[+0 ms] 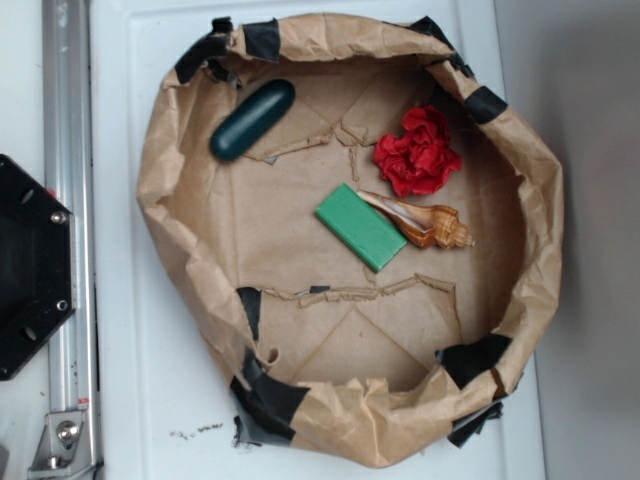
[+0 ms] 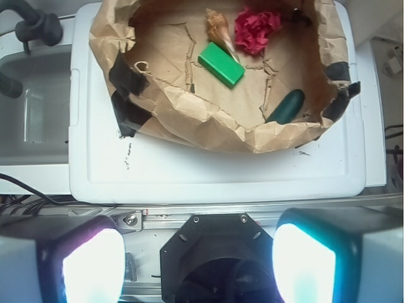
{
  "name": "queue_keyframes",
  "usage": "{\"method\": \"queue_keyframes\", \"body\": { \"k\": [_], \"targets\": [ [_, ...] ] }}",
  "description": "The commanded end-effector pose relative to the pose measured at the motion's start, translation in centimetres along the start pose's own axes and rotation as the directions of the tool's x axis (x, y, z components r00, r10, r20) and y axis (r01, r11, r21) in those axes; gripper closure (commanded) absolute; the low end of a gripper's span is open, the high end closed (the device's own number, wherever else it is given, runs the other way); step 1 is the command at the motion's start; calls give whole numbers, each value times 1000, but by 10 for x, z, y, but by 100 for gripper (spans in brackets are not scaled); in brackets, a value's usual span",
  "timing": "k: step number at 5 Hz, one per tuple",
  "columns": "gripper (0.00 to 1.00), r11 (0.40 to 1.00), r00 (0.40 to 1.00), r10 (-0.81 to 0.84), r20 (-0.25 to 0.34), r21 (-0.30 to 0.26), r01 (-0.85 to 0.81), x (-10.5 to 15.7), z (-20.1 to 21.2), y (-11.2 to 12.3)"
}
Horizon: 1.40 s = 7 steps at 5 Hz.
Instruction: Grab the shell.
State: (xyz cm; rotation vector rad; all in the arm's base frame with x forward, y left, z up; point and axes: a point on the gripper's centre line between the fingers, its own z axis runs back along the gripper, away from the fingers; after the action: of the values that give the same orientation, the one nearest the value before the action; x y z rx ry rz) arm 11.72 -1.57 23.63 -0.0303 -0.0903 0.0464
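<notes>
The shell is glossy, orange-brown with cream streaks. It lies in the brown paper basin, touching the right side of a green block, its spire pointing right. In the wrist view the shell sits at the top, far from my gripper. The gripper is open and empty, its two pads wide apart, above the robot's black base, outside the basin. The gripper does not show in the exterior view.
A ruffled red cloth flower lies just behind the shell. A dark green oblong lies at the basin's back left. The basin stands on a white lid. A metal rail and the black base are at the left.
</notes>
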Motion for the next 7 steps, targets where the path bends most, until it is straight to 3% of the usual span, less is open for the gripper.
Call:
{"method": "queue_keyframes", "body": {
  "k": [1,2,3,4,5,6,7],
  "targets": [
    [0,1000,1000,0,0,0,0,0,0,0],
    [0,999,996,-28,80,44,25,39,-24,19],
    [0,998,981,-65,180,0,66,80,-42,32],
    [0,995,980,-92,178,51,85,118,-76,36],
    [0,985,974,-169,149,60,162,159,-110,41],
    [0,956,948,-287,139,96,276,175,-130,36],
    [0,919,909,-393,142,89,384,179,-154,23]
  ]
}}
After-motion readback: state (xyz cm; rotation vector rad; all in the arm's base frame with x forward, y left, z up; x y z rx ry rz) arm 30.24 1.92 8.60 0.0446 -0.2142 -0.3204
